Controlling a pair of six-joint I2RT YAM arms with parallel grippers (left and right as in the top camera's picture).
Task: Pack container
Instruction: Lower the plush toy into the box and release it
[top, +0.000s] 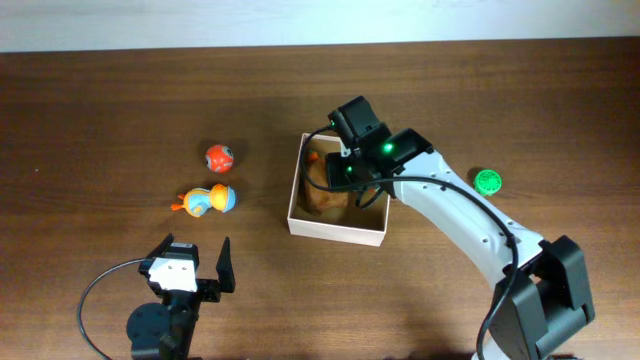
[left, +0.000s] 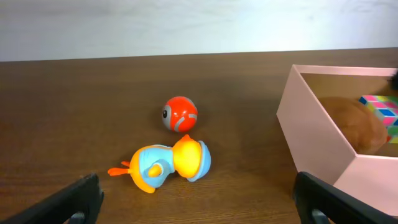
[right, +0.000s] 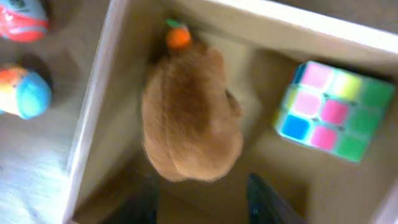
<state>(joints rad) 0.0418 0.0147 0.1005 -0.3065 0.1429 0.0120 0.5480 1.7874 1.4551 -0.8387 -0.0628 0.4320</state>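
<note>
Your right arm: white links, black joints, green light; your left gripper: black fingers, black cable.

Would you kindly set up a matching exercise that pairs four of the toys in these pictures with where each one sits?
Things:
1. brown plush toy
2. red ball
3. green round toy
4. duck toy

Places:
A. lying on its side on the table, left of the container
B. on the table, right of the container
C. inside the container
D. on the table, just beyond the duck toy as seen from the robot

Pairs: 1-C, 2-D, 3-B, 4-A.
</note>
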